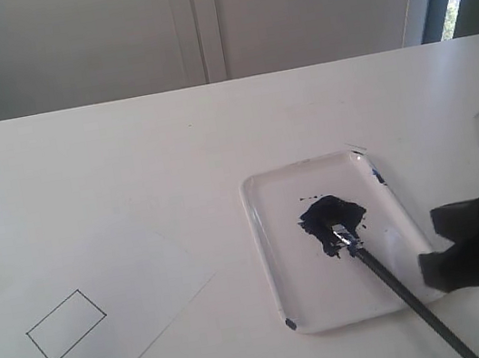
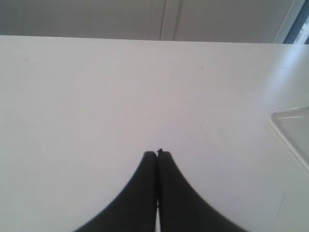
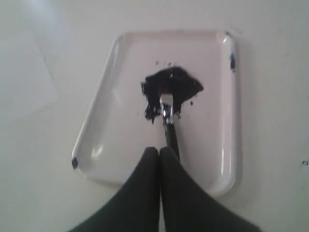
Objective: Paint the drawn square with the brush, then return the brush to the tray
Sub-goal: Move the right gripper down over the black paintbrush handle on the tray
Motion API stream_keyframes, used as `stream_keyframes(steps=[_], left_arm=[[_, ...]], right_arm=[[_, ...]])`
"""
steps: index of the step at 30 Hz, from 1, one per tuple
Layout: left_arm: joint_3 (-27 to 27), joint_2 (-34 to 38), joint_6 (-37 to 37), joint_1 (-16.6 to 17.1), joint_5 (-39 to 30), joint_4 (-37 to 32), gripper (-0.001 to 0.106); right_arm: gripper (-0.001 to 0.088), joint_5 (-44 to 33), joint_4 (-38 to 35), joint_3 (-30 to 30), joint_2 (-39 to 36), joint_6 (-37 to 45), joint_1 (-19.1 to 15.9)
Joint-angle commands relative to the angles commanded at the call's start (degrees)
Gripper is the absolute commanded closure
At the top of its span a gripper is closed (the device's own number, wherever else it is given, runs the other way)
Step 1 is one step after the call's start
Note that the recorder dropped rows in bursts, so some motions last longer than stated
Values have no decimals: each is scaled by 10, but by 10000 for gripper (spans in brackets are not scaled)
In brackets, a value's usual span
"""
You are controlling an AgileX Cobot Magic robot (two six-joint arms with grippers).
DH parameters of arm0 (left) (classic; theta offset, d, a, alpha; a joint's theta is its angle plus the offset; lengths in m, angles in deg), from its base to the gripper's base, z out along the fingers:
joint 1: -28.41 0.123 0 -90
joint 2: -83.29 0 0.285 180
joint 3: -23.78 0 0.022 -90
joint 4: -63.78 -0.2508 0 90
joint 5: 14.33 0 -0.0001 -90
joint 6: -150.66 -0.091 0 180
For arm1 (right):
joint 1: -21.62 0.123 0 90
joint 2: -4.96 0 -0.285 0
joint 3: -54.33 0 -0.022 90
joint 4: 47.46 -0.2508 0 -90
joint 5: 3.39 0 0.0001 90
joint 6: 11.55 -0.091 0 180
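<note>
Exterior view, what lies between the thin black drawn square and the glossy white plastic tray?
In the exterior view, only the flat white paper sheet around the square, then bare white tabletop to the tray.

Exterior high, oblique; all views share tray (image 1: pixel 282 259)

We get soft, even daylight, bright on the table (image 2: pixel 96 96) ahead of the left gripper (image 2: pixel 157 153). Beyond the right gripper (image 3: pixel 160 150), the tray (image 3: pixel 231 125) rim gleams faintly; that view is hazy, slightly blurred, washed pale.
</note>
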Motion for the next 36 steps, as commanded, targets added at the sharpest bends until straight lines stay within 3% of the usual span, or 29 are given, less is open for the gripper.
stream_keyframes(steps=[6, 10, 13, 19, 32, 36], left_arm=[[0, 0, -7, 0, 11, 0, 1053], [0, 0, -7, 0, 10, 0, 1053], [0, 0, -7, 0, 10, 0, 1053], [0, 0, -4, 0, 11, 14, 1053], [0, 0, -4, 0, 11, 13, 1053], [-2, 0, -4, 0, 10, -16, 1053]], right_arm=[[868, 57, 15, 20, 14, 6, 1], [868, 54, 15, 30, 38, 3, 1], [868, 11, 13, 30, 54, 2, 1], [868, -153, -2, 30, 38, 3, 1], [867, -135, -2, 17, -44, 3, 1], [784, -134, -2, 17, -63, 21, 1]])
